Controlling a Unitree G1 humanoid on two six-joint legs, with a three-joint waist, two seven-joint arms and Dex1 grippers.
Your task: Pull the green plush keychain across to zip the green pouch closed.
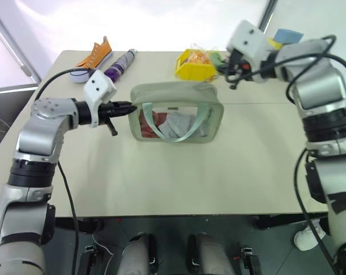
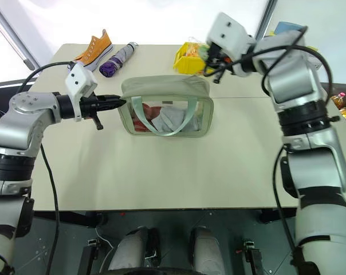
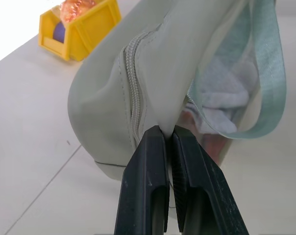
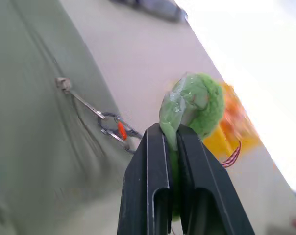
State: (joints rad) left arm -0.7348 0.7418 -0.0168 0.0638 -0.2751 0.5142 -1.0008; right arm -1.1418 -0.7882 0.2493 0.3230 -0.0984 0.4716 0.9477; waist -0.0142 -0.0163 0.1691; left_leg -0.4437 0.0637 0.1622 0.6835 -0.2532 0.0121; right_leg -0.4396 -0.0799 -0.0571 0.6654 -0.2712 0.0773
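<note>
The green pouch [image 1: 176,112] stands on the table with its clear window and strap loop facing me, red and grey contents inside. My left gripper [image 1: 133,107] is shut on the fabric at the pouch's left end, just beside the zipper line [image 3: 133,98]. My right gripper [image 4: 170,129] is shut on the green plush keychain [image 4: 199,105], held above the pouch's far right corner [image 2: 204,54]. A thin chain and metal ring [image 4: 113,128] run from the keychain to the zipper pull [image 4: 64,84] on the pouch's top.
A yellow bin [image 1: 196,64] with orange contents sits just behind the pouch, close to my right gripper. A purple umbrella [image 1: 120,66] and an orange sneaker [image 1: 95,57] lie at the far left. Bare tabletop [image 1: 179,177] stretches in front of the pouch.
</note>
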